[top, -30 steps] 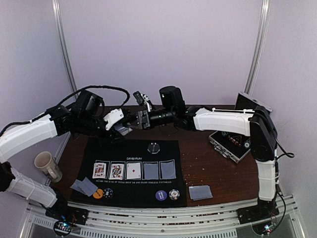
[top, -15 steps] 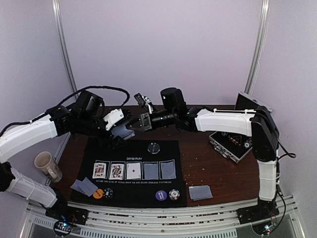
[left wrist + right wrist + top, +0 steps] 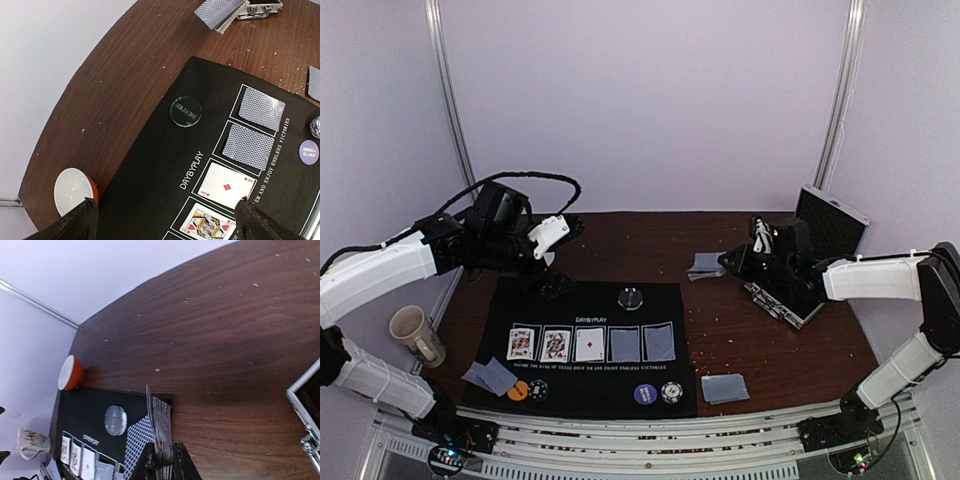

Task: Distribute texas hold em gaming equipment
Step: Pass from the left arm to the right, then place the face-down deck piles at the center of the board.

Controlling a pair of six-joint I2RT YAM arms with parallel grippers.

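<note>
Right pincer (image 3: pixel 726 262) now above brown tabletop (image 3: pixel 650 238)

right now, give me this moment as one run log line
left gripper: open, empty | right gripper: shut on card deck near metal case | mat: three face-up cards, two face-down cards, dealer disc
</note>
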